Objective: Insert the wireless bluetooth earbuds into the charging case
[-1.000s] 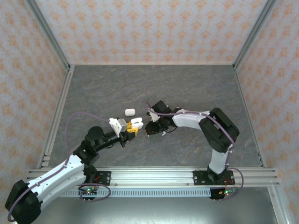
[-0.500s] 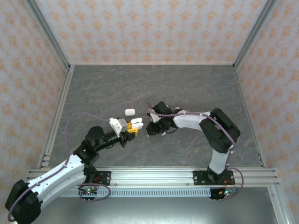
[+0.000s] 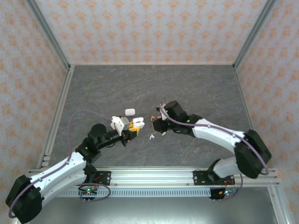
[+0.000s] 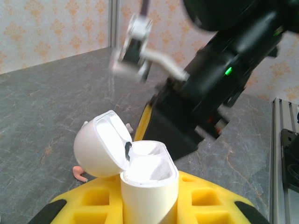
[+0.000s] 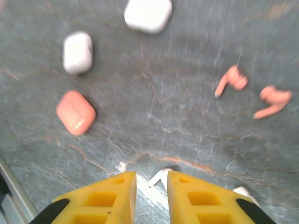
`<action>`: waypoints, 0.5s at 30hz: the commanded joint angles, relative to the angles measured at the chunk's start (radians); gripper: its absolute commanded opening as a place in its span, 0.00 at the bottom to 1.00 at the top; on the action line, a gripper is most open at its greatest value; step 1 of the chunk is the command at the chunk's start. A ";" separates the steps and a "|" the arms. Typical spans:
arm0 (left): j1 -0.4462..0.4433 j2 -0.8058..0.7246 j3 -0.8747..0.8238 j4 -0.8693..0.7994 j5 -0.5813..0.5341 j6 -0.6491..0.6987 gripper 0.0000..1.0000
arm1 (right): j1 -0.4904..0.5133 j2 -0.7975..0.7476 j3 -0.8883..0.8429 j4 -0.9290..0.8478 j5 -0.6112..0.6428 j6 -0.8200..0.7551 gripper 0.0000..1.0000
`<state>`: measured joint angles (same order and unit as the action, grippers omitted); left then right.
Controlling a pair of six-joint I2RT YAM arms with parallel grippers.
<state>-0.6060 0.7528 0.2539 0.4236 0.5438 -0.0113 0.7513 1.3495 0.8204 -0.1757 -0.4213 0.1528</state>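
My left gripper (image 4: 150, 198) is shut on an open white charging case (image 4: 148, 179), held upright with its lid (image 4: 100, 144) tipped back to the left. From above, that case (image 3: 138, 124) sits at the left gripper (image 3: 133, 131), just left of my right gripper (image 3: 158, 126). In the right wrist view, the right gripper (image 5: 152, 176) is empty, above a white earbud (image 5: 161, 176) on the table. Two red-pink earbuds (image 5: 231, 80) (image 5: 273, 100) lie on the table ahead. Another white earbud (image 3: 152, 137) lies between the two arms.
Closed cases lie on the grey table (image 3: 196, 88): a white one (image 5: 148, 14), another white one (image 5: 77, 52) and a red-pink one (image 5: 75, 112). A white case (image 3: 130, 112) lies just behind the left gripper. A red-pink earbud (image 4: 79, 173) lies beside the held case. Patterned walls surround the table.
The right gripper closed partly and rose from the table, its arm stretching out to the right. The left gripper edged right with the open case.
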 commanded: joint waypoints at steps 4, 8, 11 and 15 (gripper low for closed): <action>0.012 0.033 0.051 0.045 0.026 -0.008 0.00 | 0.003 0.030 0.013 -0.054 -0.004 -0.035 0.28; 0.012 0.024 0.050 0.033 0.024 -0.005 0.00 | 0.003 0.127 0.028 -0.031 -0.059 -0.012 0.32; 0.012 0.017 0.050 0.022 0.023 -0.001 0.00 | 0.005 0.204 0.063 -0.039 -0.079 -0.010 0.36; 0.013 0.016 0.053 0.016 0.022 0.002 0.00 | 0.008 0.279 0.098 -0.043 -0.096 -0.013 0.42</action>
<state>-0.6003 0.7845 0.2687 0.4229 0.5491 -0.0109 0.7521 1.6016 0.8696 -0.2092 -0.4896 0.1383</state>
